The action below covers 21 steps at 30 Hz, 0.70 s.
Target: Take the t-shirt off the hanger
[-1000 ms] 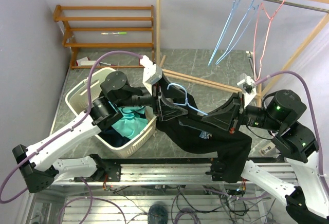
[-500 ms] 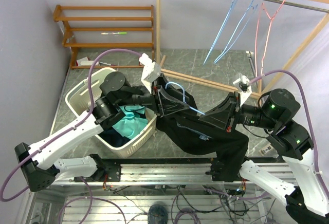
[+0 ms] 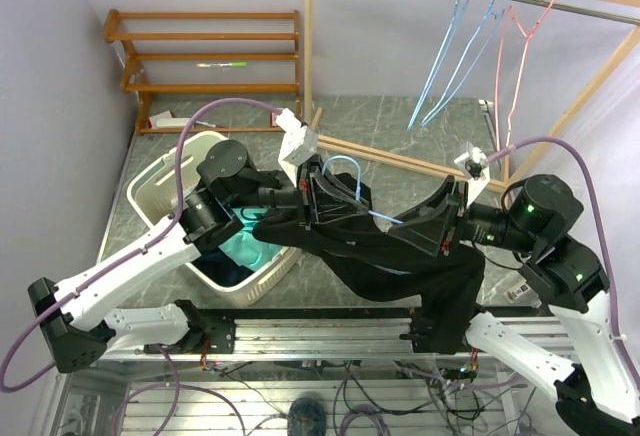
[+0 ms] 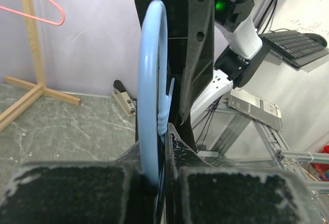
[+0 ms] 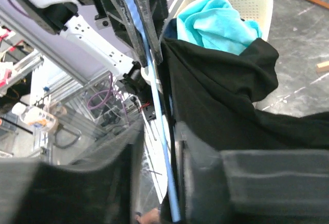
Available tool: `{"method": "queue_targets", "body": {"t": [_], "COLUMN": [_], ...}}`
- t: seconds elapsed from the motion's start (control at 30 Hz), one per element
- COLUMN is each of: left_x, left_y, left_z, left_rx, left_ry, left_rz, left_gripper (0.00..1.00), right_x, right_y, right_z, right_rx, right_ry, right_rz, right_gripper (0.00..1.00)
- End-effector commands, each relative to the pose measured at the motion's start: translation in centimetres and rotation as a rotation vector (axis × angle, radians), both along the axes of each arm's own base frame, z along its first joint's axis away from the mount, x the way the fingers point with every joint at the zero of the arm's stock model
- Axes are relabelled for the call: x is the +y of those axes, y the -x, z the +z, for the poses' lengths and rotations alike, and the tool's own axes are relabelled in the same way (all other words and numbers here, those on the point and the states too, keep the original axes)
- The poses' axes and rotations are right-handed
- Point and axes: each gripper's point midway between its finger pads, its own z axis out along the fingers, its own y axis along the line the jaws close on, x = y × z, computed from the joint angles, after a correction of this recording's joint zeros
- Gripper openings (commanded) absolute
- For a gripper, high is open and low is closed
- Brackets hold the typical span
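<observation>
- The black t-shirt (image 3: 400, 256) is hanging on the light-blue hanger (image 3: 345, 164) at the middle of the desk (image 3: 400, 126), slung between the 2 arms.
- Its 9 o'clock end is draping over the rim of the white basket (image 3: 160, 171), and its 5 o'clock end is trailing over the near edge of the desk.
- The hanger's hook is sticking up out of the cloth toward 12 o'clock, and 1 thin arm of it is running out toward 3 o'clock.
- The left gripper (image 3: 345, 201) is reaching in from 9 o'clock, its jaws clamping tight on the hanger's hook; the left wrist view is showing the blue loop pinched between the pads.
- The right gripper (image 3: 405, 226) is reaching in from 3 o'clock, its jaws standing narrowly parted around the hanger's thin arm, with a sliver of gap showing on 1 side in the right wrist view.
- A teal cloth (image 3: 235, 246) is lying inside the basket, just beside the black fabric.
- At 1 o'clock, 2 blue hangers (image 3: 450, 46) and 1 pink hanger (image 3: 520, 56) are hanging from a rail.
- A wooden shelf (image 3: 200, 56) is standing at 11 o'clock.
</observation>
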Motion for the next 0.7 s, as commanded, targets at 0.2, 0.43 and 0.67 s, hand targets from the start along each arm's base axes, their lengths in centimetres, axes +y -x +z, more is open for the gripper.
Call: {"method": "queue_targets", "body": {"t": [0.2, 0.43, 0.67], "left_x": [3.1, 5.1, 6.7], "left_y": [-0.5, 0.4, 1.6], "left_z": [3.4, 5.3, 6.9], "left_rx": [-0.103, -0.137, -0.16], "left_ry": [0.007, 0.015, 0.037], "left_rz": [0.162, 0.193, 0.198], "left_gripper": [0.07, 0.07, 0.07], "right_x": [-3.4, -7.2, -8.9], "right_y": [-1.7, -2.6, -2.6], "right_z": [-1.6, -2.0, -2.3], "right_rx": [-0.036, -0.07, -0.07], "right_ry": [0.066, 0.146, 0.159], "right_rz": [-0.244, -0.447, -0.526], "right_gripper": [0.46, 0.51, 0.51]}}
